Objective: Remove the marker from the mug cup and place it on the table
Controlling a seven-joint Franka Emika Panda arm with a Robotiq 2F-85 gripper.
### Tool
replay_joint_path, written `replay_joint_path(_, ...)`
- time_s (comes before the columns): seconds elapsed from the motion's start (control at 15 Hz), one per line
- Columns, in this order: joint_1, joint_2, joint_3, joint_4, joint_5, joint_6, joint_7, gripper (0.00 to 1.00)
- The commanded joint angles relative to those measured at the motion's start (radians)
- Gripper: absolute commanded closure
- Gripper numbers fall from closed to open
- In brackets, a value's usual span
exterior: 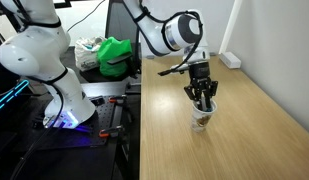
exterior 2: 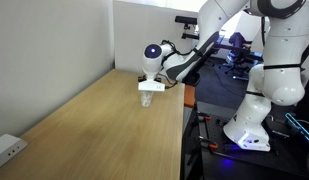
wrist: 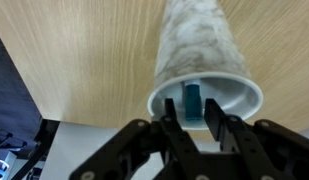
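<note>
Status: extraction step in hand, not completed.

The mug cup point(exterior: 201, 120) stands upright on the table point(exterior: 256, 122), near the edge that borders the dark bench. In both exterior views the gripper point(exterior: 202, 97) hangs directly over it, at 12 o'clock from the rim, with its tips down at the mouth of the cup. The marker cannot be made out in either exterior view at this size.

In the wrist view the gripper point(wrist: 194, 118) enters from 6 o'clock. The marker point(wrist: 193, 103) shows as a short greenish stick standing inside the rim of the cup point(wrist: 194, 45), between the two fingers point(wrist: 172, 125). The jaws stand narrow, one at 9 o'clock of the marker and one at 3 o'clock. They are not yet closed against its sides, with a gap visible between pad and stick. The grip is not yet made.

Done: approach and alignment.
Left: grasp the marker, lift it clear of the rim, carry it aside, lay it on bare tabletop and release. Open wood lies at 3 o'clock of the cup in an exterior view point(exterior: 201, 120).

Risk noted: the cup is light and unrestrained, so a lift that is off vertical could drag or tip it. A green bag point(exterior: 116, 55) on the bench, at 10 o'clock of the cup, is not involved.
</note>
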Motion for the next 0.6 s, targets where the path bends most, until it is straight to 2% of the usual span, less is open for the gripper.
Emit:
replay_joint_path(0.0, 0.001, 0.006, -0.005, 0.019, 0.030, 0.000, -0.047, 0.62)
replay_joint_path(0.53, 0.004, 0.036, -0.005, 0.042, 0.056, 0.005, -0.083, 0.64)
